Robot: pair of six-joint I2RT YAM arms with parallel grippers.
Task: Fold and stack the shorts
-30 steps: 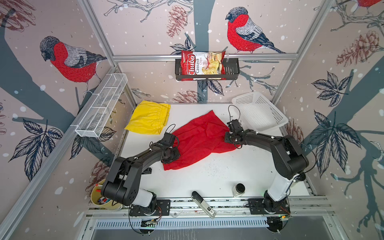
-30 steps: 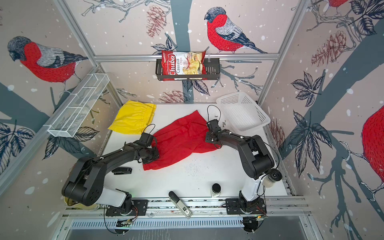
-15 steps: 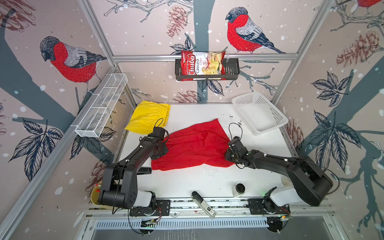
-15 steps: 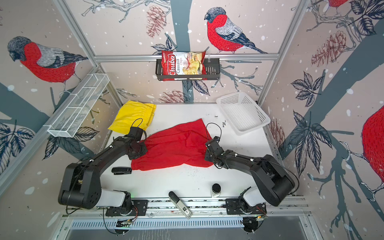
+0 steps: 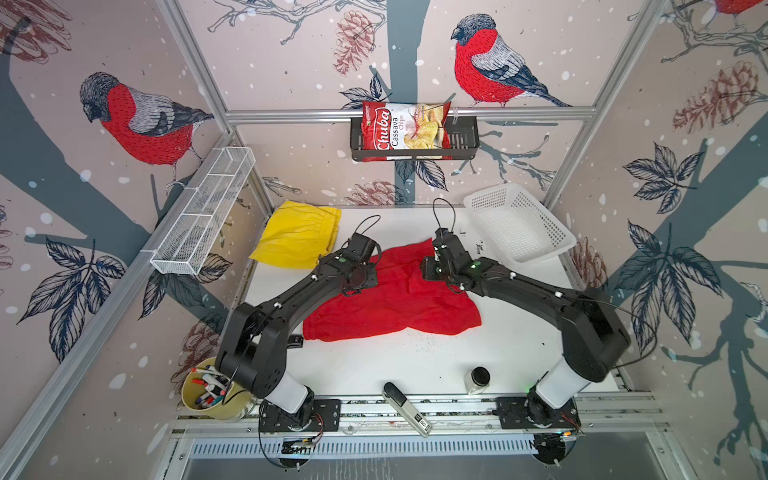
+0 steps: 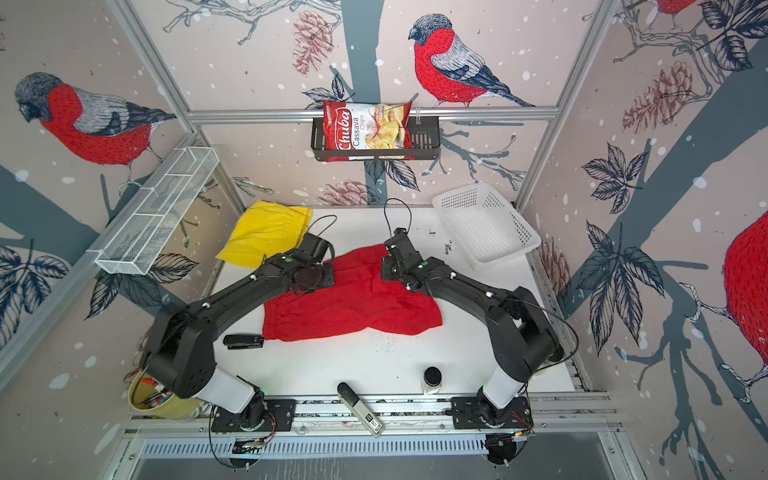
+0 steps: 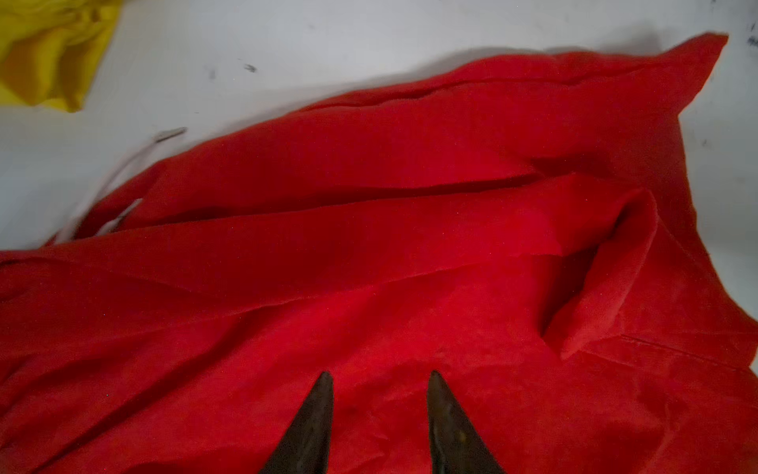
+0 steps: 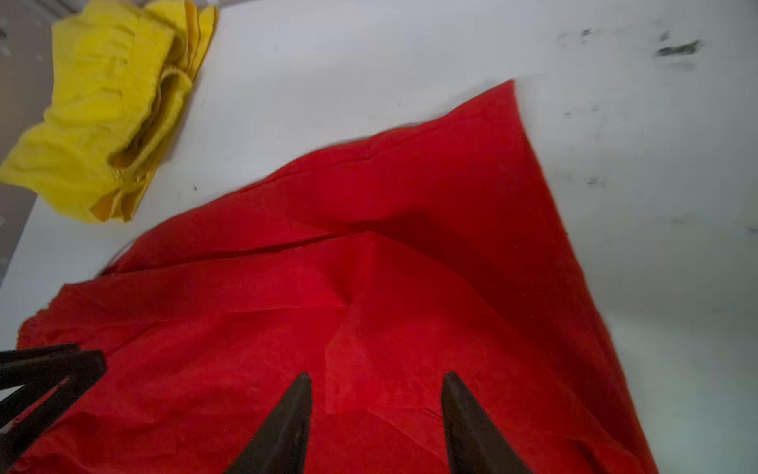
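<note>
Lying beneath the left tool [image 7: 379, 374] and right tool [image 8: 376, 375], the red shorts [image 5: 390, 299] go ungripped, both tools parted.

Both top views reach us bright and evenly lit from overhead, sharp across the white table [image 5: 395, 365], where we find only soft, short shadows along the edges of the red shorts [image 5: 395, 307]. The patterned walls [image 5: 104, 353] splay toward the edges as under a wide lens. Our wrist views are dimmer: the red cloth turns saturated with dark folds, the yellow shorts [image 8: 94, 123] go soft, and the white drawstring [image 7: 127, 207] smears into a streak.
</note>
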